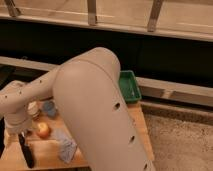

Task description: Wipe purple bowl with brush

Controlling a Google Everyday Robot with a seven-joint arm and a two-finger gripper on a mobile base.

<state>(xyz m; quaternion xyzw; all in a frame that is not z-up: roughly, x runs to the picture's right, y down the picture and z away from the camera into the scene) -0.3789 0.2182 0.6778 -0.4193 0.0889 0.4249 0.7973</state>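
A wooden table stood at the lower left, in front of a long dark ledge with metal rails running along the top of the view. A speckled floor lay to the right. The robot's thick white arm curved across the middle and covered much of the tabletop. A green tray sat at the table's far right corner, partly behind the arm.

The gripper was well above the front left part of the table, at the end of the arm's rounded wrist. The brush, long and black, ran from below it towards the table's front edge. Whether the gripper was open or closed on the brush could not be told.

Just right of the gripper lay a round orange-red fruit, with a blue-grey cloth beyond it. Farther back stood a small blue cup, beside a pale object. The purple bowl could not be made out.
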